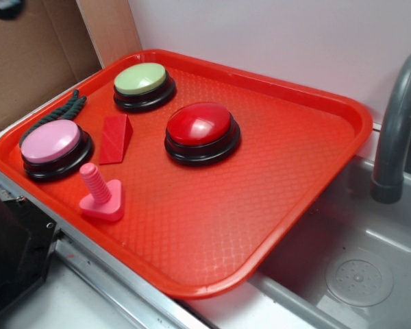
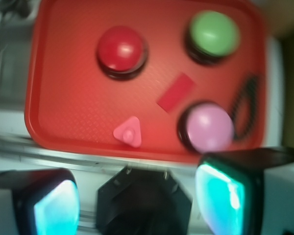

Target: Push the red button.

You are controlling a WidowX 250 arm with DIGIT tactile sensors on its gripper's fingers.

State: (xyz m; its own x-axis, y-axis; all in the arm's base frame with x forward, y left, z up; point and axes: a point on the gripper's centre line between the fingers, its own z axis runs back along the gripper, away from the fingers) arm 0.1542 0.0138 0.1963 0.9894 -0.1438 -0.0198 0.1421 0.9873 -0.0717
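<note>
The red button point(image 1: 201, 125) is a glossy dark-red dome on a black round base, standing near the middle of the red tray point(image 1: 294, 164). The wrist view looks down on the red button point(image 2: 120, 49) at the upper left of the tray point(image 2: 68, 112). My gripper point(image 2: 138, 203) is high above the tray's near edge, well short of the button. Its two fingers, with turquoise pads point(image 2: 219, 198), stand wide apart with nothing between them. Only a small dark part of the gripper appears in the exterior view, at the top left corner.
On the tray also stand a pale green button point(image 1: 141, 81), a pink button point(image 1: 51, 142), a small red wedge block point(image 1: 116, 138), a pink screw-shaped peg point(image 1: 100, 195) and a dark rope point(image 1: 58, 113). A grey sink point(image 1: 359, 274) and faucet point(image 1: 397, 130) lie right.
</note>
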